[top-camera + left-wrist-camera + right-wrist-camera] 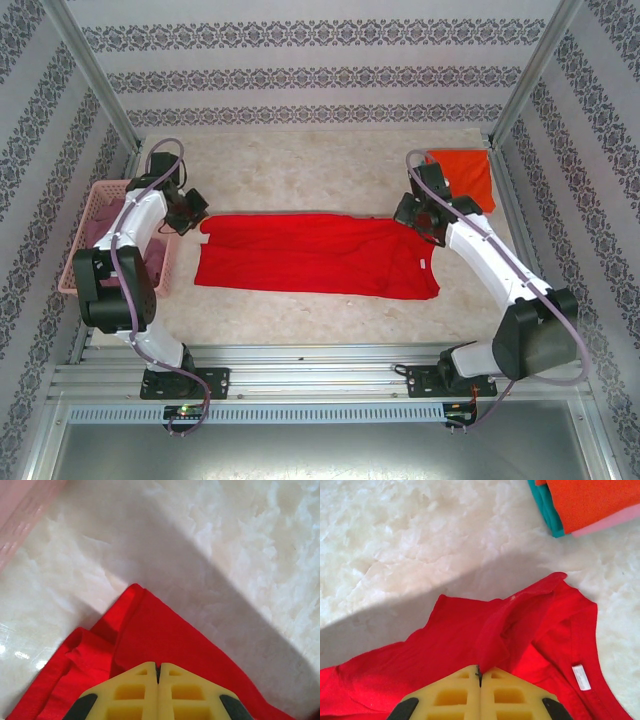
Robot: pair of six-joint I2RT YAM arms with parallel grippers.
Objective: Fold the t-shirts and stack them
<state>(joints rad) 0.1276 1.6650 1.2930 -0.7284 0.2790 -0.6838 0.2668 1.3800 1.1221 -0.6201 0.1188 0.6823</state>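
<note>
- Top external: red t-shirt (pixel 315 255) lies spread flat across the middle of the table (pixel 300 170), long side running left to right, collar end to the right
- Left gripper (pixel 200 218) sits at the shirt's far left corner, right gripper (pixel 408 215) at its far right corner
- Orange t-shirt (pixel 465 172) lies folded in the far right corner of the table, apart from the red one
- Pink basket (pixel 95 215) stands at the left edge, behind the left arm; mauve cloth (pixel 168 268) at the basket's near side, partly hidden by the arm, cannot tell if it is inside or beside
- Left wrist: 2 yellow fingers pressed together, jaws clenched, right over a doubled-over corner of the red cloth; cannot tell if cloth is pinched between them
- Right wrist: jaws clenched, grasping a raised ridge of red cloth that runs up into the seam between the fingers, next to the collar
- White label (pixel 581 676) shows inside the collar, to the right of the fingers
- Right wrist, top right: folded stack with orange on top, a teal edge (pixel 547 510) and a pale pink edge (pixel 610 522) under it, resting on the table clear of the red shirt
</note>
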